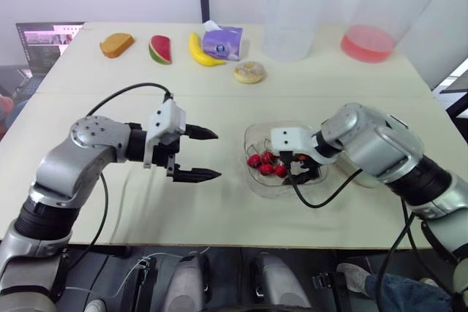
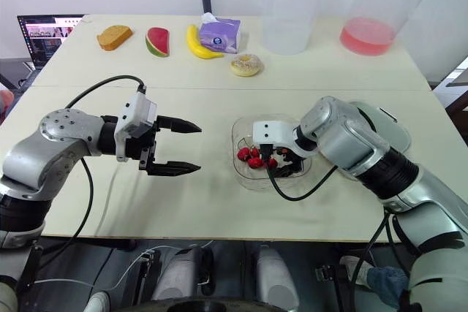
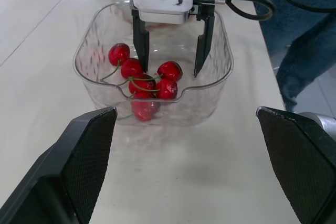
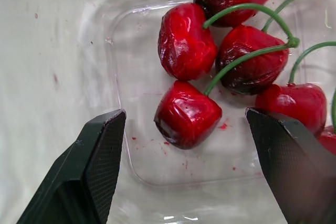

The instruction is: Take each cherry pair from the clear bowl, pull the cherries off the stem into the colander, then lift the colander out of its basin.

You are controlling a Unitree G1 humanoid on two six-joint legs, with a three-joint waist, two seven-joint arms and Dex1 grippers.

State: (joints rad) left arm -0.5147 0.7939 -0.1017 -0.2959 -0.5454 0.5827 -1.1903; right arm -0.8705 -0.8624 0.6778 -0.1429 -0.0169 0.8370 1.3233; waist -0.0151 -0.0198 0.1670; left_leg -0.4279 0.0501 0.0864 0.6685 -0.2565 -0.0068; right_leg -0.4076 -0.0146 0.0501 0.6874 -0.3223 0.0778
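The clear bowl sits at mid-table and holds several red cherries joined in pairs by green stems. My right gripper is lowered into the bowl and is open, its fingers straddling one cherry without touching it. To the left of the bowl, my left gripper hovers over the table, open and holding nothing, pointing at the bowl. The pale rim of the basin peeks out from behind my right arm.
Along the far side lie a bread slice, a watermelon slice, a banana, a purple tissue pack and a donut. A clear jug and a pink-liquid container stand behind. A laptop is at far left.
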